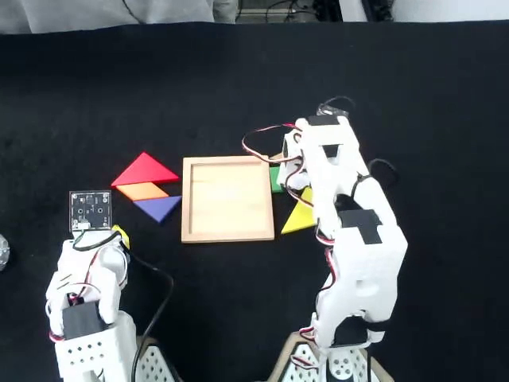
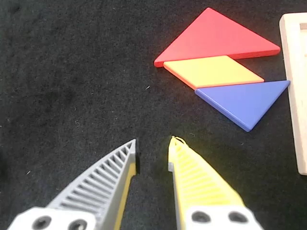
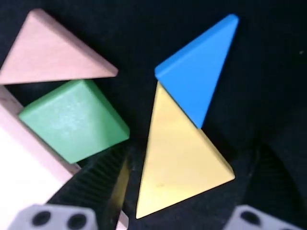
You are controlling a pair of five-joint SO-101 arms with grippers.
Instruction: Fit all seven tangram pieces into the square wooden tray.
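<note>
Right jaws stand wide apart astride the yellow triangle [image 3: 177,163], gripping nothing; whether they touch it I cannot tell. Close by lie the blue triangle [image 3: 196,72], green square [image 3: 72,120] and pink triangle [image 3: 53,52], beside the wooden tray [image 1: 227,232]. Left jaws hang slightly parted over the bench [image 2: 72,72], holding nothing, near the red triangle [image 2: 216,36], orange parallelogram [image 2: 213,72] and dark blue triangle [image 2: 244,98] at the tray's other side.

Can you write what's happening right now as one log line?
tray empty | left jaws open, holding nothing | right jaws open around yellow triangle | pieces placed: none
</note>
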